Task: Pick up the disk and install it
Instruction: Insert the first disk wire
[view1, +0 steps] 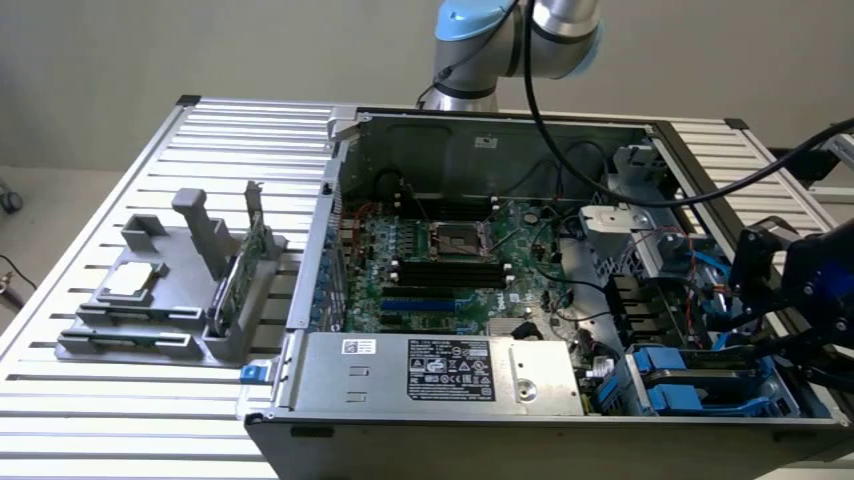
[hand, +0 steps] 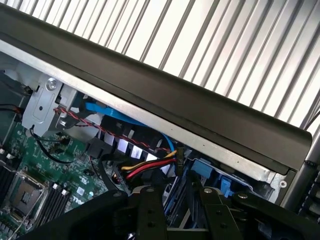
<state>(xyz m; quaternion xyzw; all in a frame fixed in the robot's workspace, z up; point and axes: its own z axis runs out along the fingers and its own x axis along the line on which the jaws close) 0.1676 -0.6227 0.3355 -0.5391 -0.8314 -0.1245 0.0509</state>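
Power supply (view1: 441, 368): nearest in the exterior view, a silver box with a white label, fixed along the near wall of the open computer case (view1: 534, 440). It is part of the machine and has no role in this step.
Disk (view1: 694, 380): a grey block between blue rails, down in the drive bay at the case's near corner on the exterior view's right, just beside the power supply. It looks to be in its slot or close to it.
End effector (hand: 176, 200): hangs over that bay, leaning in from the exterior view's right, so the disk is just below and ahead of it. It is partly open, not clamped on the disk.
Cables (hand: 145, 167): a red, yellow and black bundle beside the bay, likely routed there to feed the drives.
Motherboard (view1: 441, 260): flat on the case floor, further in, well apart from the end effector.
Holder (view1: 160, 335): a grey rack on the tabletop (view1: 107, 405) at the exterior view's left, outside the case. It keeps a small silver chip (view1: 134, 280) and an upright green card (view1: 250, 250) ready to be picked.
Arm (view1: 514, 40): stands at the far side, behind the case.
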